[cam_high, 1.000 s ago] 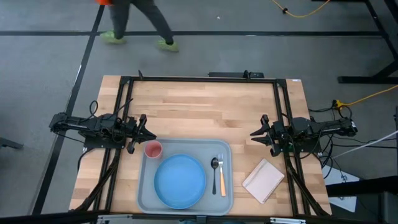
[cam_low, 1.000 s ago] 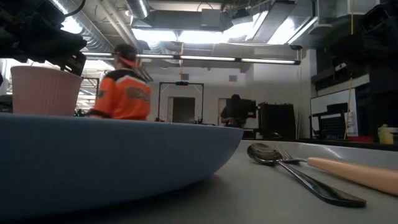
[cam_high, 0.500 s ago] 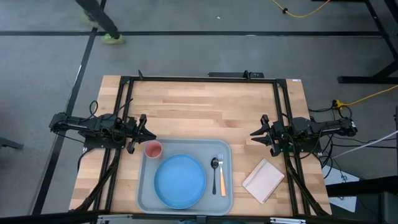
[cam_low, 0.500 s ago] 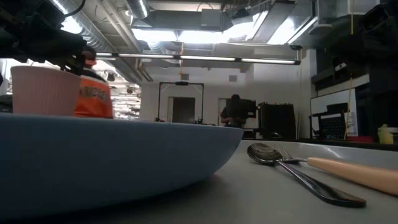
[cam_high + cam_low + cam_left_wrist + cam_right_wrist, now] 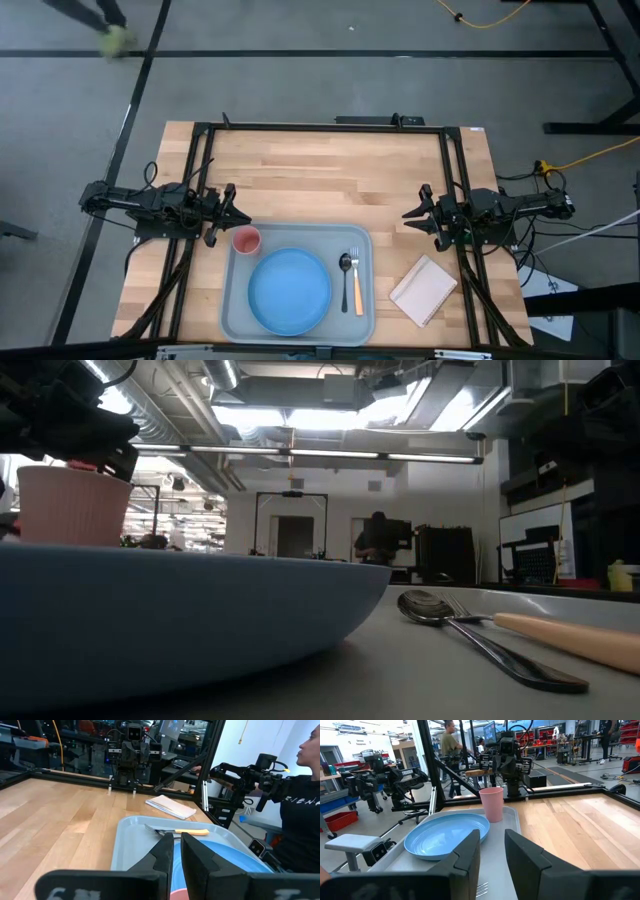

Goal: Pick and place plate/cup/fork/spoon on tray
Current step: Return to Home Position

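Note:
The pale grey-blue tray lies at the table's near edge. On it the light-blue plate lies flat. The pink cup stands upright in the tray's far left corner. The dark spoon and the orange-handled fork lie side by side right of the plate. My left gripper is shut and empty, just left of the cup. My right gripper stands right of the tray, empty, its fingers a narrow gap apart.
A small beige flat rectangle lies on the table right of the tray. A dark frame runs along the table's far edge and both sides. The far half of the wooden table is bare. A person stands beyond the table in the left wrist view.
Both arms and everything on the tray have kept still. A person walking on the floor beyond the table's far edge has gone off toward the left.

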Robot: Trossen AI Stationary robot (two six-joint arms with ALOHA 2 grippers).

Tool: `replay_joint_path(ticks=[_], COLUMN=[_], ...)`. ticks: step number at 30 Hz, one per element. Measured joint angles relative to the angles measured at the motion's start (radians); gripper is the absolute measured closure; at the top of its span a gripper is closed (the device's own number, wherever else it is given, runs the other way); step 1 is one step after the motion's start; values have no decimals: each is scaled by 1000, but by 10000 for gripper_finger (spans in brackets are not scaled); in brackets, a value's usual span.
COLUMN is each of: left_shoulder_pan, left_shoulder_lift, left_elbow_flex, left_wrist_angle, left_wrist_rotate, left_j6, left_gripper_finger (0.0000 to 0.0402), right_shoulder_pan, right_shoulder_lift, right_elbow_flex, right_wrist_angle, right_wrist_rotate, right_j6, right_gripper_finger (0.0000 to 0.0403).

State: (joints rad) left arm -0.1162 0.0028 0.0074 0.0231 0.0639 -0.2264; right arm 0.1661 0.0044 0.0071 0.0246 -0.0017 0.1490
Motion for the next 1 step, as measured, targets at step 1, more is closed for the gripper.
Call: replay_joint_path(ticks=[1], left_shoulder_pan=[0], left_shoulder_lift=[0], left_elbow_flex=[0], left_wrist_angle=[0], left_wrist_rotate=[0], left_j6=[0], left_gripper_finger=[374], right_shoulder_pan=[0], right_shoulder_lift=[0], right_elbow_flex=[0], right_wrist_angle=[0], right_wrist_rotate=[0], right_j6=[0], right_gripper_finger=[308])
